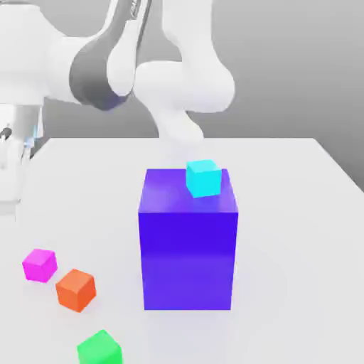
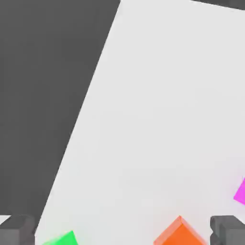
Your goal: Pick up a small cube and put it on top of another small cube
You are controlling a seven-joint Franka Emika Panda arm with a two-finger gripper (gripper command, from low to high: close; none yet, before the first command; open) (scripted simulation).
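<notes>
The small magenta cube [image 1: 39, 264] lies on the white table near the exterior view's left, and it also sits at the edge of the hand view [image 2: 241, 192]. Beside it are an orange small cube [image 1: 75, 289] [image 2: 179, 233] and a green small cube [image 1: 99, 348] [image 2: 60, 238]. My gripper [image 2: 122, 232] is open, its two dark fingertips wide apart with nothing between them. The orange and green cubes lie below it on the table. The arm's white hand [image 1: 13, 167] hangs at the exterior view's left edge, above and behind the magenta cube.
A big blue-violet block [image 1: 188, 242] stands mid-table with a cyan small cube [image 1: 204, 178] on its top, at the far right corner. The table's edge [image 2: 79, 124] runs diagonally against a dark floor in the hand view.
</notes>
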